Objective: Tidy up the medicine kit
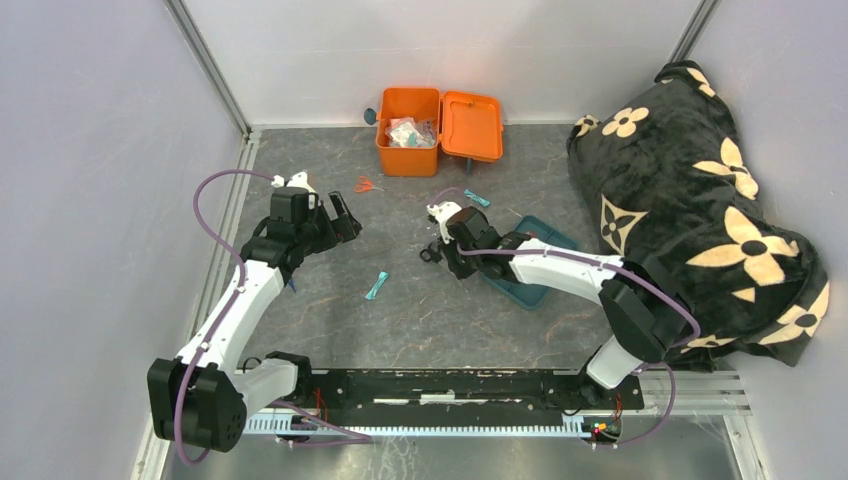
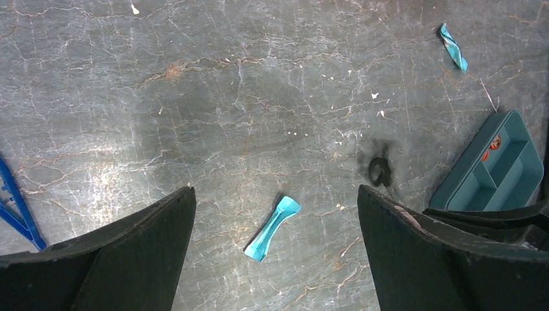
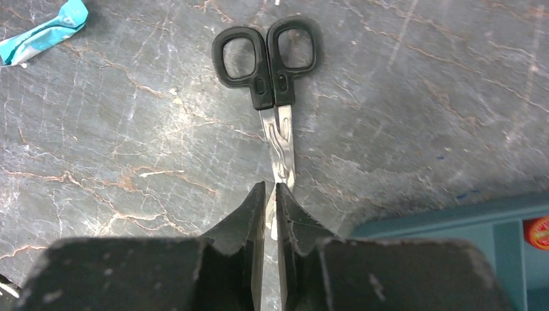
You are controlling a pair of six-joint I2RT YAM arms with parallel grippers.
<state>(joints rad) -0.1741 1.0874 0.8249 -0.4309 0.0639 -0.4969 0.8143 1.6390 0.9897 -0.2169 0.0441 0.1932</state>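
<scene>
The kit [image 1: 408, 152] stands open at the top centre of the overhead view, against the back wall. Its lid [image 1: 472, 127] lies flat to the right and we see packets inside. A black flowered blanket [image 1: 690, 200] fills the right side. A teal tray [image 1: 528, 292] lies partly under the right arm. On the tabletop [image 1: 430, 330] we find one teal packet [image 1: 376, 285] at centre, another [image 1: 477, 198] nearer the kit, and a small red item [image 1: 368, 184] below the kit's left corner. Blue tweezers [image 2: 16, 214] show at the left edge of the left wrist view.

The right arm reaches low from the lower right to the centre. Its hand [image 3: 270, 188] is almost closed, pinching the blades of black-handled scissors [image 3: 272, 71] that are held up off the table, handles pointing away. The left arm bends up the left side. Its hand [image 2: 276, 191] is spread wide, holds nothing and hangs beyond and to the left of the centre packet.
</scene>
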